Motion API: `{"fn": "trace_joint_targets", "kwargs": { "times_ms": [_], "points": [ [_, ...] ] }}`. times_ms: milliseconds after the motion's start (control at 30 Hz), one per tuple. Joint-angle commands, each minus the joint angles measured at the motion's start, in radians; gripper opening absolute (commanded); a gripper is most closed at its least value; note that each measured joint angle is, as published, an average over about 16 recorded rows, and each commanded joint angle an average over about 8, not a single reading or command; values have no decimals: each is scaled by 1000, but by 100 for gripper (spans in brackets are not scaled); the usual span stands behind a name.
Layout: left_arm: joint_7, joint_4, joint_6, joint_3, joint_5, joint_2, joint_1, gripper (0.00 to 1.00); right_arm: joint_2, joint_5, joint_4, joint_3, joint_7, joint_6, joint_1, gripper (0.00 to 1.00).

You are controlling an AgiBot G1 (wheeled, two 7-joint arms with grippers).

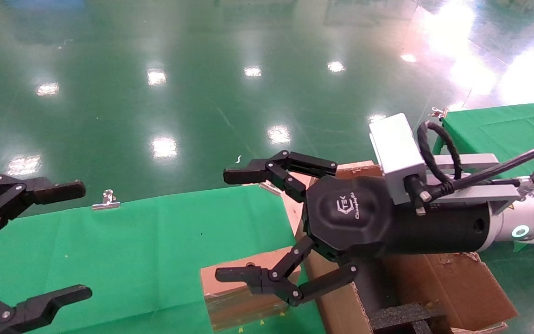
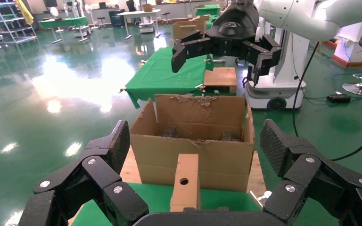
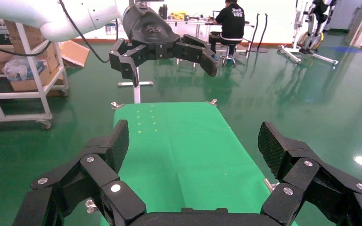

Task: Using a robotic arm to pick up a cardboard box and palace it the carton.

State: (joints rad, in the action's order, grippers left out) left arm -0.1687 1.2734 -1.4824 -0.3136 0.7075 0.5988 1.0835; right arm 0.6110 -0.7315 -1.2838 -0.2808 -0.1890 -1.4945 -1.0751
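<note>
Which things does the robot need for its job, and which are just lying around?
Needed:
right gripper, open above the table
cardboard box with the round hole
carton beside it

Just there:
left gripper, open, idle
green cloth
metal clip

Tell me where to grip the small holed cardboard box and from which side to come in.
Grip the cardboard box across its two long taped sides, coming down from above. It lies flat on the green cloth, hole face up, close beside the carton, so a sideways approach looks cramped. The right gripper hovers open over it.
</note>
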Motion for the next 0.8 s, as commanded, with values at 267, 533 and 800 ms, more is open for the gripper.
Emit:
{"fn": "trace_joint_targets", "kwargs": {
  "times_ms": [267,533,800],
  "points": [
    [0,0,0,0,0,0,0,100,0,0,0,0,0,0,0,100],
    [0,0,0,0,0,0,0,55,0,0,0,0,0,0,0,100],
    [0,0,0,0,0,0,0,0,0,-1,0,0,0,0,1,100]
  ]
}}
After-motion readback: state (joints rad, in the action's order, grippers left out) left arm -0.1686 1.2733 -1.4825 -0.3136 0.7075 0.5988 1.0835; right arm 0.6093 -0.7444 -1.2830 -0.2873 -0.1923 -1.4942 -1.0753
